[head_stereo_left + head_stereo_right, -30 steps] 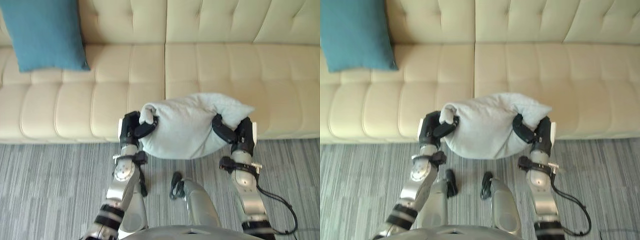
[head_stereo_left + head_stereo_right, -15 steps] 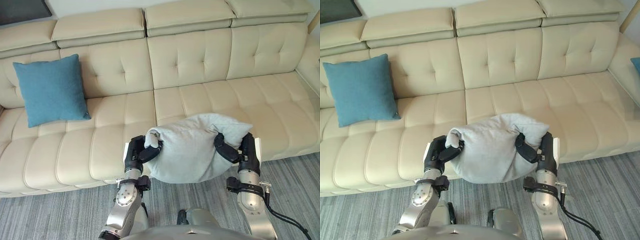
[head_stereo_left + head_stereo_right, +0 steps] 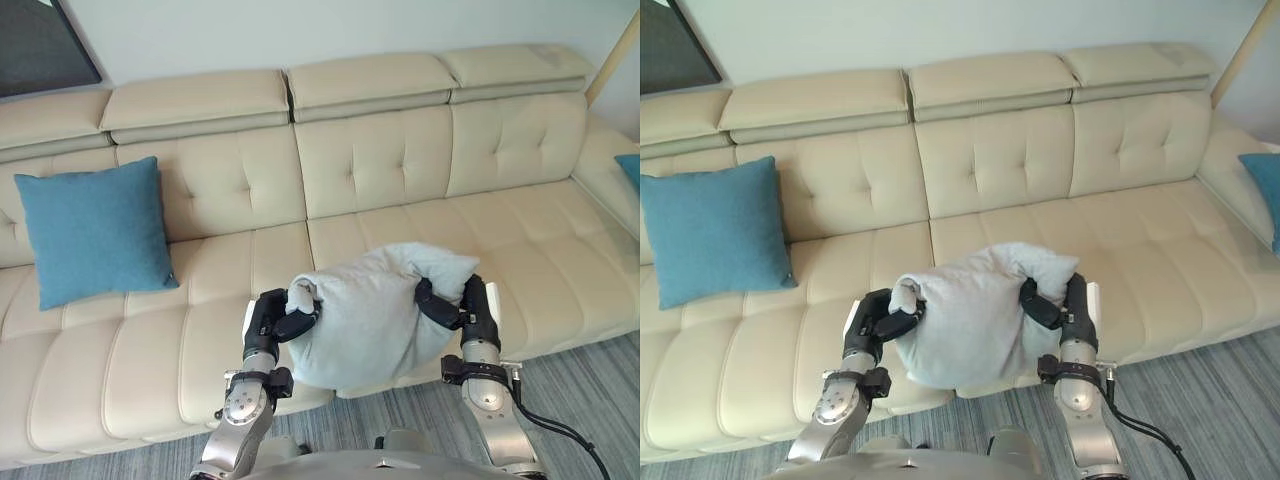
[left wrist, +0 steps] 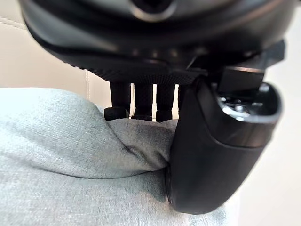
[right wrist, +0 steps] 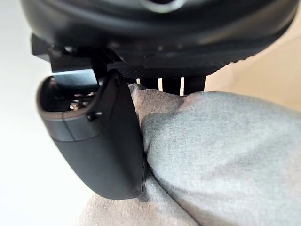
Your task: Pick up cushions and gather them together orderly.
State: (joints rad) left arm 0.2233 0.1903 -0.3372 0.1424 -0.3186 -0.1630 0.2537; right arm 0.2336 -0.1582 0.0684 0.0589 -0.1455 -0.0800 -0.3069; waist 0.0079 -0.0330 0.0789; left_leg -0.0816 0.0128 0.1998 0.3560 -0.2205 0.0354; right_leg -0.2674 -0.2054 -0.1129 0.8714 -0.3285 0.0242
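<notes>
A pale grey cushion (image 3: 372, 315) hangs in the air in front of the cream sofa (image 3: 380, 160), held between both hands. My left hand (image 3: 275, 318) pinches its left corner, thumb and fingers (image 4: 141, 101) curled round the cloth (image 4: 70, 141). At the cushion's other side my right hand (image 3: 462, 305) grips the right corner, its thumb (image 5: 94, 136) pressed into the fabric (image 5: 211, 150). A blue cushion (image 3: 92, 230) leans upright against the sofa back at the far left. The edge of another blue cushion (image 3: 1265, 190) shows at the sofa's far right.
The sofa seat (image 3: 210, 270) between the blue cushion and the held one lies bare. Grey striped carpet (image 3: 1200, 390) runs along the sofa's front. A dark picture frame (image 3: 40, 45) hangs on the wall at upper left.
The view has tilted up, so more of the sofa back and wall shows. Both hands keep their hold; the grey cushion sits slightly higher against the sofa seat.
</notes>
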